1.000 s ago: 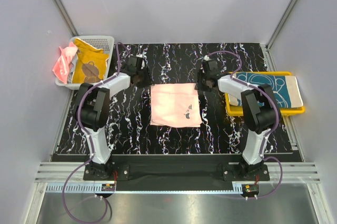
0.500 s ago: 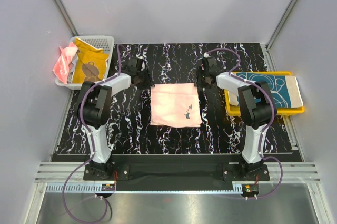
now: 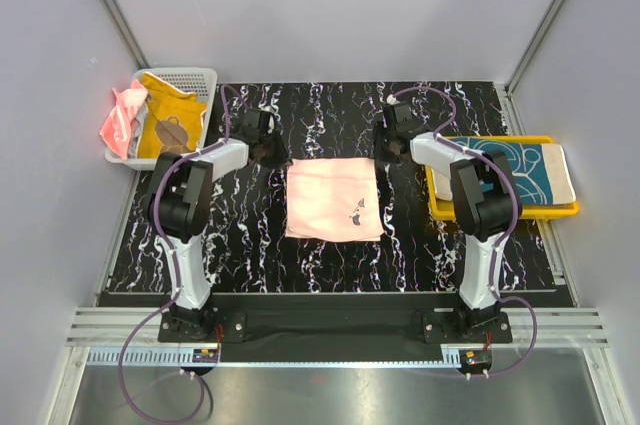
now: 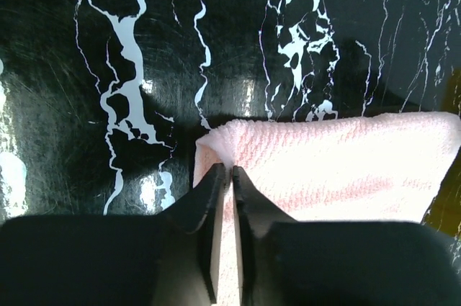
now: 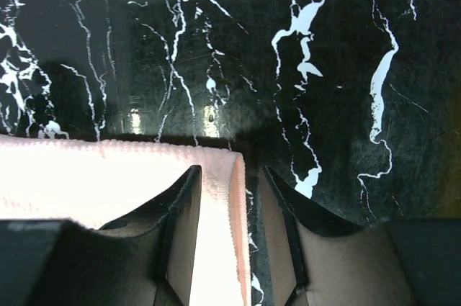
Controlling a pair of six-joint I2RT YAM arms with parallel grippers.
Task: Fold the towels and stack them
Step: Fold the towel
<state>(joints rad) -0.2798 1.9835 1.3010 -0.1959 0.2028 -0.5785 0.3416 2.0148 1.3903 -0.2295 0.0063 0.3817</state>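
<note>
The peach towel lies flat mid-frame; at its 2 far corners, the left gripper is clenched on the left one, and the right gripper gapes astride the right edge (not pinching); at the frame's right, a teal towel rests in the yellow tray.

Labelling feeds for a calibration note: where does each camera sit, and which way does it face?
Top external: above and behind the bases, looking down at the table; both arms show.
Left wrist: on the left arm, facing down; left gripper pinches the pale peach towel's corner.
Right wrist: on the right arm, facing down; right gripper open astride another corner.
Shared: all show that towel.
</note>
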